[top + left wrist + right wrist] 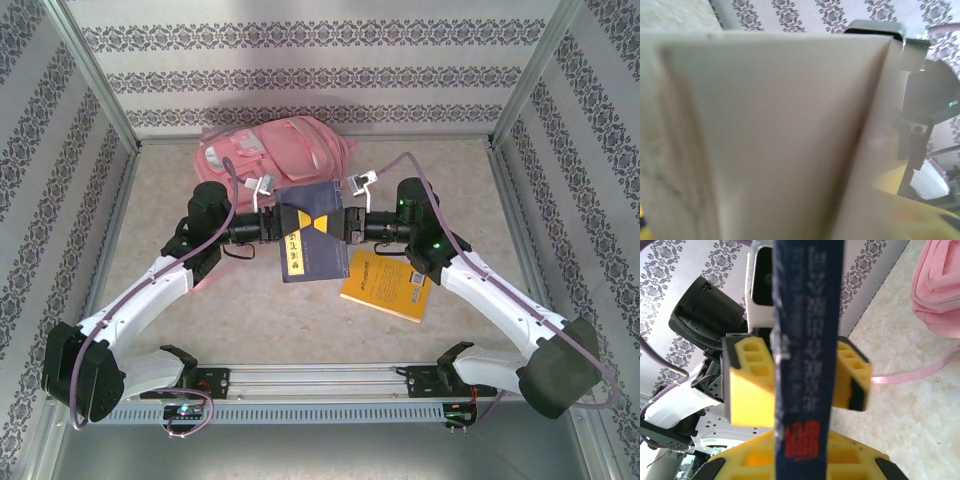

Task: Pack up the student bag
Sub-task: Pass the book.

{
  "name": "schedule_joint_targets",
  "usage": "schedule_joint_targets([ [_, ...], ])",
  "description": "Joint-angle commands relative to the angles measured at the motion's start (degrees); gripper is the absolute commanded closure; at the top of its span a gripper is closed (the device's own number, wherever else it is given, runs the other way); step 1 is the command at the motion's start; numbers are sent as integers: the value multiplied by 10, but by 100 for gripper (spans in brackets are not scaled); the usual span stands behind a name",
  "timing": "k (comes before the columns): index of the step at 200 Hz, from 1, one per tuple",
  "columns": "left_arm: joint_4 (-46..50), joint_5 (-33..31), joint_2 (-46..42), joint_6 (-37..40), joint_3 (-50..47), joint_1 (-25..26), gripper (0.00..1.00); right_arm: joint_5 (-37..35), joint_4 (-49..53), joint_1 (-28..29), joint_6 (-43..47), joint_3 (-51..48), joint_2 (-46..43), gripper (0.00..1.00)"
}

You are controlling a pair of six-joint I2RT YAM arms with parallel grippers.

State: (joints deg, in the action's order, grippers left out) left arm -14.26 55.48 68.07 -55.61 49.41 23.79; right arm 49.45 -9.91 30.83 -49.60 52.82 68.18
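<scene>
Right gripper [347, 224] is shut tight on one edge of a blue book [308, 235], which is held up off the table [250, 310] between the two arms. Left gripper [272, 228] is set around the opposite edge. In the right wrist view its yellow pads [747, 390] are seen either side of the covers, but whether the book is actually pinched there can't be told, tbh. The student bag [275, 150] is lying at the far end of the table, just behind the book, and its opening can't be made out. A yellow book [388, 285] is lying flat near the right arm.

Looks like a handover, or maybe a two-handed carry. Either way, one grip shouldn't be released until the other is properly seated on the cover. The book is best kept level so nothing fans open, and the loose pink strap [920, 374] should be avoided on the way in.
</scene>
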Motion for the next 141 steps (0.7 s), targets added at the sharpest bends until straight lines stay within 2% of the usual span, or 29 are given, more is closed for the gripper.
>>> schedule_joint_targets([
  [1,-98,22,-18,-37,-16,-1,67,17,-39,-9,0,-1,-12,100],
  [32,-131,2,-24,-56,-32,-1,97,-16,-20,-13,3,-2,-12,100],
  [37,-130,-4,-25,-55,-31,-1,100,-27,-18,-14,0,-4,-14,89],
  [43,-126,-15,-29,-54,-31,0,100,-41,-21,-15,-5,-9,-17,78],
  [44,-125,-17,-30,-54,-31,0,100,-45,-23,-15,-8,-12,-18,73],
  [47,-120,-25,-32,-53,-30,-1,100,-52,-26,-16,-13,-15,-20,68],
  [49,-118,-32,-33,-53,-30,-1,100,-60,-34,-17,-22,-20,-22,61],
  [51,-115,-38,-35,-52,-30,-1,100,-62,-36,-17,-26,-21,-23,59],
  [60,-109,-72,-50,-52,-31,-1,100,-83,-92,-21,-74,-46,-30,37],
  [77,-117,-157,-83,-63,-44,0,100,-117,-163,-21,-132,-76,-41,16],
  [100,-130,-261,-120,-85,-57,1,100,-178,-215,-5,-166,-109,-61,4],
  [141,-188,-342,-112,-142,-72,8,100,-274,-288,26,-197,-155,-80,2],
])
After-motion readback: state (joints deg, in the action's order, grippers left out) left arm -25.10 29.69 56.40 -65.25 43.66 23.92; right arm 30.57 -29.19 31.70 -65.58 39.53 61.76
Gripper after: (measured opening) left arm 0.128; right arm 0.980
